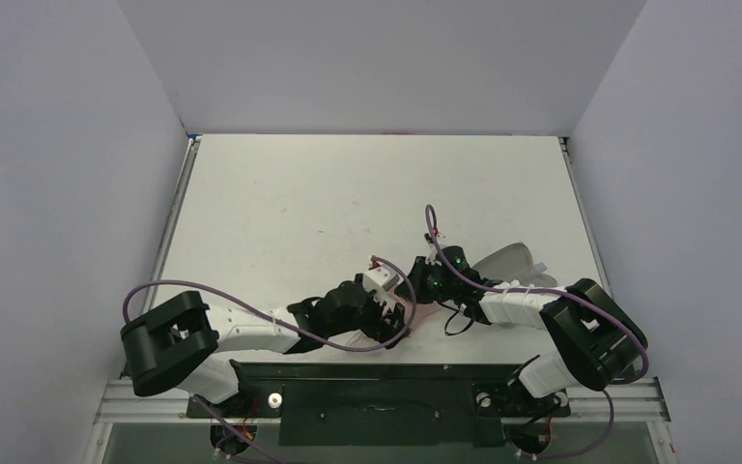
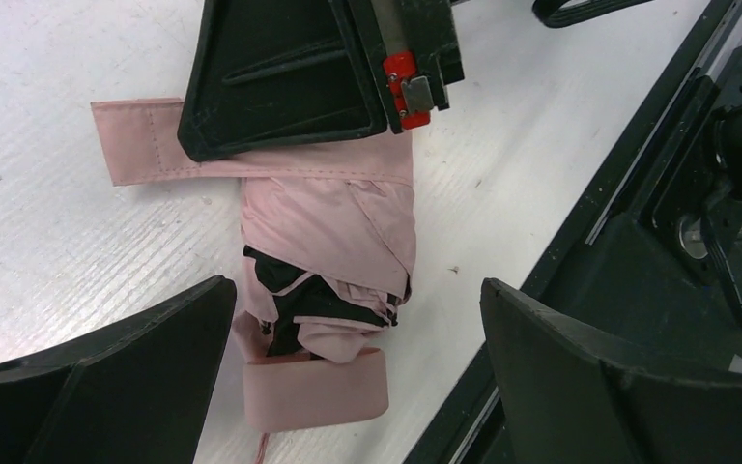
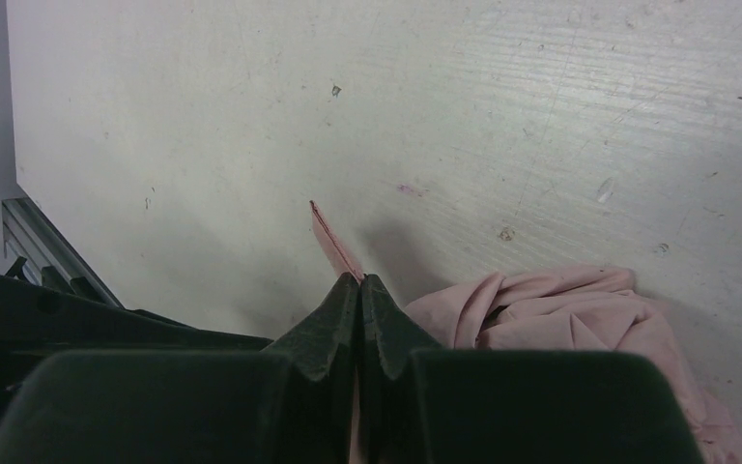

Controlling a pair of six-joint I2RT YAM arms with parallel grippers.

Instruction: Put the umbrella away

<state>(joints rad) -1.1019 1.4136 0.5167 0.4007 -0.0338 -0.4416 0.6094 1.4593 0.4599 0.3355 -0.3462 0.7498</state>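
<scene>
The umbrella (image 2: 333,217) lies folded on the white table, its pale pink canopy bunched over black ribs and its small pink handle (image 2: 314,391) nearest the left wrist camera. My left gripper (image 2: 357,290) hovers open over the handle end, one finger on each side, and touches nothing. My right gripper (image 3: 360,280) is shut on the umbrella's flat pink strap (image 2: 135,140), whose tip (image 3: 331,240) pokes out past the fingertips. Pink fabric (image 3: 560,309) bunches just right of those fingers. From above, both grippers (image 1: 377,311) (image 1: 417,282) meet near the table's front edge and hide the umbrella.
A pale oblong case (image 1: 512,263) lies on the table just right of the right wrist. The black front rail (image 2: 580,222) runs close beside the umbrella. Grey walls enclose the table (image 1: 348,193) on three sides.
</scene>
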